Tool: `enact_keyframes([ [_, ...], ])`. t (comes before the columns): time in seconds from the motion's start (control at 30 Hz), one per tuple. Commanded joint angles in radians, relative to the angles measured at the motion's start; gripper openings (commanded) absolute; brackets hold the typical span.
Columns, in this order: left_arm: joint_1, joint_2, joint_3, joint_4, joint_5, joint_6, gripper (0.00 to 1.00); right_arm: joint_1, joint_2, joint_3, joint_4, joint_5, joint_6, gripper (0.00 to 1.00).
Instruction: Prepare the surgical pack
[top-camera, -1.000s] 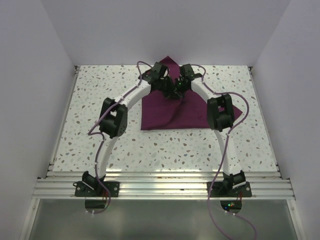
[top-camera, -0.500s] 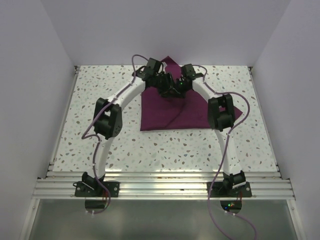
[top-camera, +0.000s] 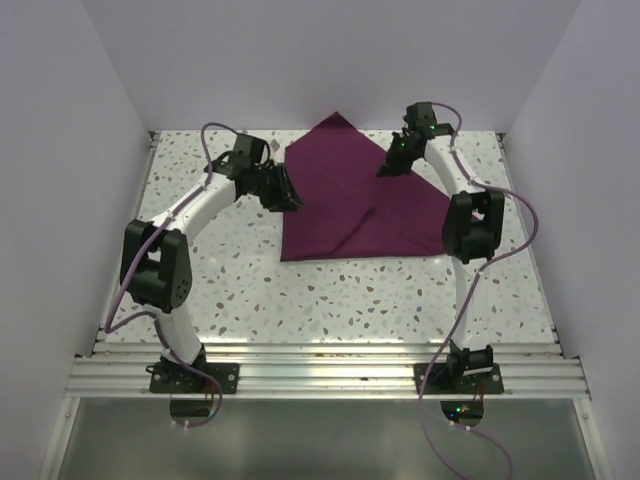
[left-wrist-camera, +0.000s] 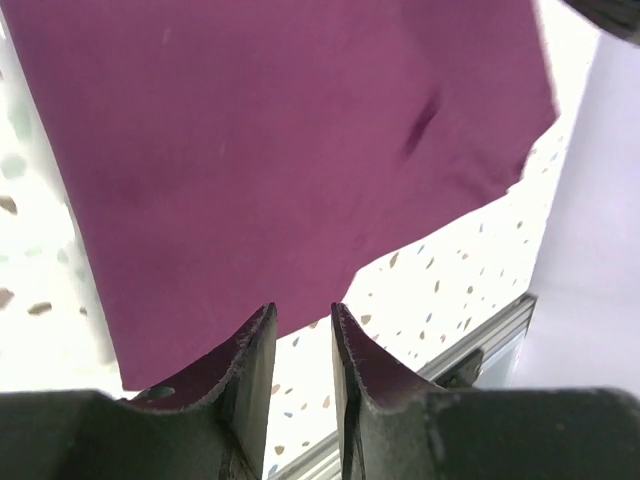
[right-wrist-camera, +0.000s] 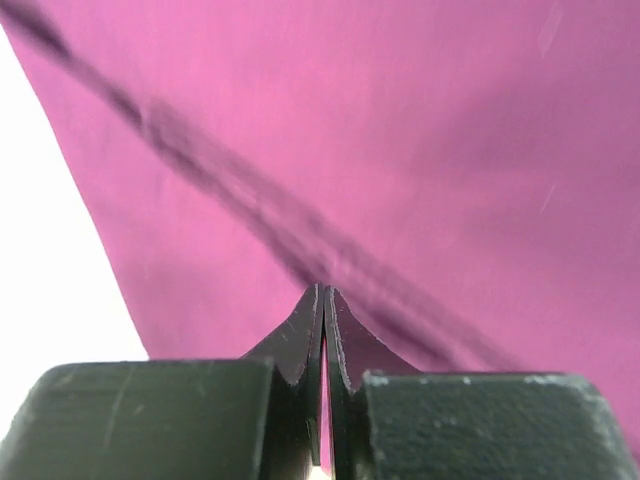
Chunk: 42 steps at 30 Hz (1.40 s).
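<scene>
Left gripper (top-camera: 283, 190) hangs just beside the left edge of the cloth (top-camera: 340, 205), its fingers a narrow gap apart with nothing between them. From it the cloth lies to my right, spread flat on the table (top-camera: 200, 290), with one corner pointing at the far wall. Right gripper (right-wrist-camera: 322, 292) is closed at the far right edge. A raised crease runs below its tips, but it pinches no fabric. No tray or instruments show in any view.
</scene>
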<state>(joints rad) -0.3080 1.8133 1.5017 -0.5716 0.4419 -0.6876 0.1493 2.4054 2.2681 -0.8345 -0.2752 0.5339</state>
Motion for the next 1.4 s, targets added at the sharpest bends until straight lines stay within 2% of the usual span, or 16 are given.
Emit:
enact_keyframes([
  [0.0, -0.009, -0.003, -0.031, 0.059, 0.035, 0.028, 0.31, 0.07, -0.188, -0.223, 0.064, -0.105, -0.019, 0.0],
  [0.07, -0.014, 0.013, -0.009, 0.067, 0.055, 0.019, 0.31, 0.07, -0.251, -0.418, 0.187, -0.177, 0.027, 0.0],
  [0.17, -0.039, 0.049, 0.031, 0.078, 0.066, 0.013, 0.31, 0.068, -0.324, -0.562, 0.268, -0.215, 0.041, 0.0],
  [0.27, -0.074, 0.093, 0.057, 0.094, 0.098, -0.016, 0.31, 0.062, -0.302, -0.596, 0.252, -0.217, 0.029, 0.0],
  [0.5, -0.154, 0.158, 0.185, 0.079, 0.097, -0.007, 0.35, 0.03, -0.273, -0.593, 0.206, -0.082, -0.009, 0.0],
  [0.63, -0.204, 0.204, 0.245, 0.062, 0.087, 0.013, 0.36, -0.004, -0.382, -0.636, 0.14, 0.031, -0.012, 0.0],
  [0.73, -0.252, 0.256, 0.284, 0.076, 0.083, 0.019, 0.35, -0.077, -0.481, -0.729, 0.112, 0.103, -0.003, 0.0],
  [0.83, -0.328, 0.332, 0.373, 0.035, -0.015, 0.048, 0.31, -0.144, -0.554, -0.786, 0.092, 0.128, -0.006, 0.0],
  [0.9, -0.368, 0.377, 0.451, -0.029, -0.109, 0.027, 0.27, -0.146, -0.591, -0.812, 0.069, 0.101, -0.034, 0.0],
  [0.93, -0.402, 0.424, 0.48, -0.055, -0.135, 0.017, 0.18, -0.146, -0.601, -0.818, 0.077, 0.044, -0.044, 0.0],
  [1.0, -0.451, 0.466, 0.561, -0.137, -0.263, -0.018, 0.11, -0.139, -0.647, -0.846, 0.065, 0.065, -0.049, 0.0],
  [1.1, -0.491, 0.532, 0.638, -0.204, -0.374, -0.056, 0.07, -0.146, -0.712, -0.878, 0.045, 0.206, -0.041, 0.0],
  [1.17, -0.506, 0.546, 0.65, -0.209, -0.432, -0.061, 0.07, -0.203, -0.71, -0.849, 0.014, 0.272, -0.055, 0.0],
  [1.27, -0.519, 0.561, 0.646, -0.226, -0.457, -0.092, 0.06, -0.283, -0.724, -0.869, 0.017, 0.31, -0.019, 0.0],
  [1.37, -0.533, 0.586, 0.626, -0.234, -0.472, -0.104, 0.04, -0.341, -0.759, -0.936, 0.089, 0.343, 0.033, 0.0],
])
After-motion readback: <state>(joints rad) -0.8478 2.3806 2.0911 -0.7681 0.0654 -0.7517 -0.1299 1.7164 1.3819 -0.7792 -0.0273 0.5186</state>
